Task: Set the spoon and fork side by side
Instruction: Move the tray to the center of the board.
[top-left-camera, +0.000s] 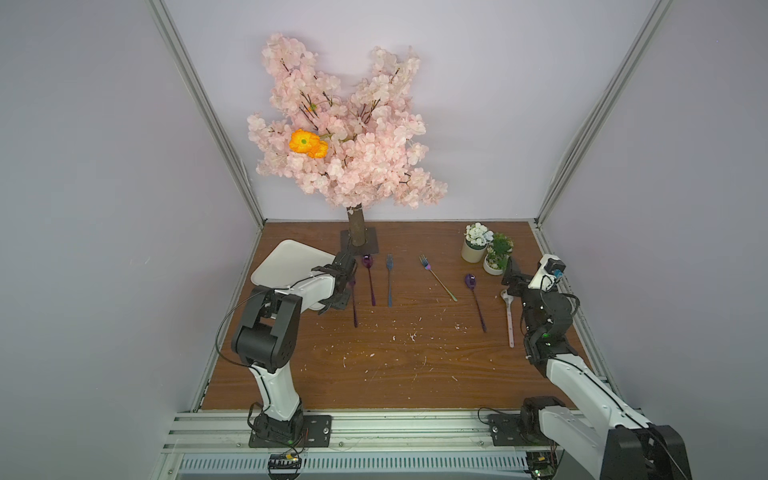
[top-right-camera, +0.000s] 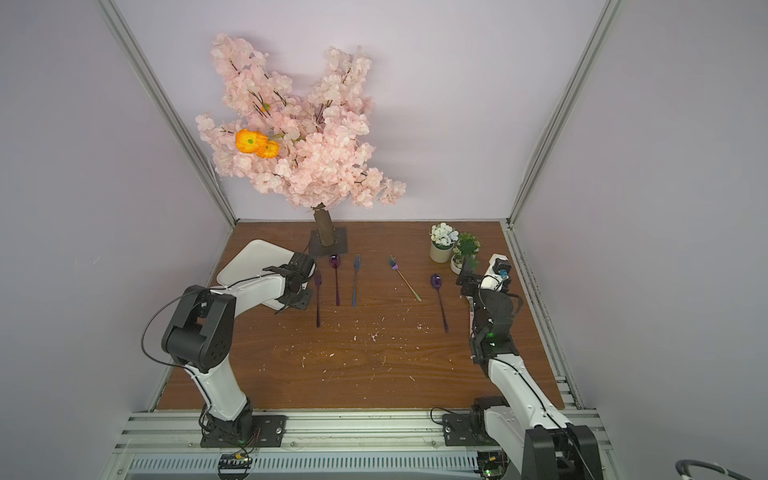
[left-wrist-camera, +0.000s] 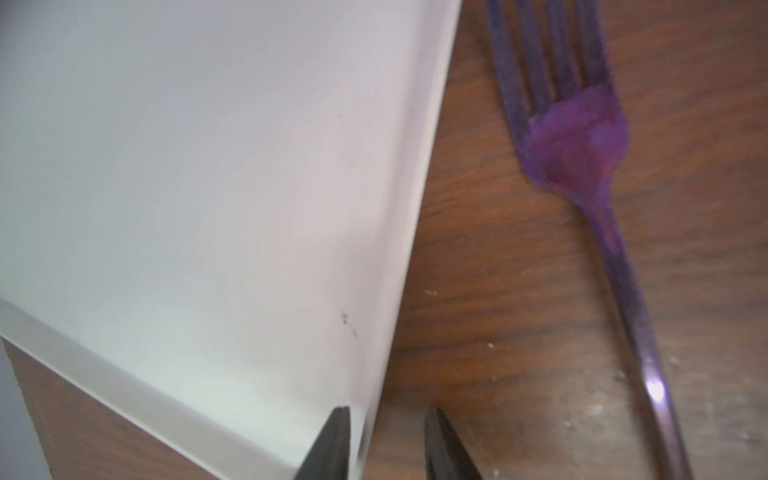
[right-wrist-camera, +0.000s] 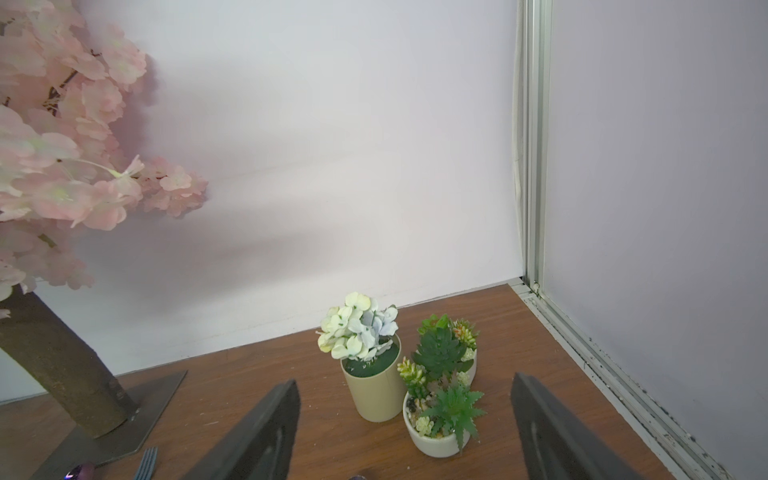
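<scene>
At the far left we see a white rectangular plastic tray (top-left-camera: 282, 259) lying on the brown wood-grain table (top-left-camera: 374, 365). The left gripper (left-wrist-camera: 386, 411) hangs at the tray's right-hand edge. Its jaws stand only a slim gap apart and we can make out nothing clamped between them. In the left wrist view one dark fingertip (left-wrist-camera: 332, 444) shows over the tray's corner and its partner over bare wood; we cannot tell whether either touches the rim.

Just to the right of this gripper lies the purple metal fork (top-right-camera: 318, 299), flat on the table, tines pointing away from the robot, clear of the fingers. Next to the right rests the purple metal spoon (top-left-camera: 370, 282), bowl away from the robot, and beside it the blue metal fork (top-left-camera: 390, 282). The three lie roughly parallel, near one another without touching, with the purple fork set a little closer to the robot. Beyond the gripper, by the back wall, stands the pink-blossomed artificial tree (top-left-camera: 345, 137).

Well to the left of the right gripper (right-wrist-camera: 405, 380), a gold-handled fork (top-left-camera: 439, 280) lies slanted. Nearer to it is a second purple spoon (top-left-camera: 470, 281), and just beside it a pale pink slotted utensil (top-left-camera: 508, 324). This gripper hovers with its jaws spread wide, holding nothing. Ahead of its fingers stand a beige cylindrical pot of white flowers (right-wrist-camera: 374, 390) and a white round pot of green succulents (right-wrist-camera: 436, 442).
</scene>
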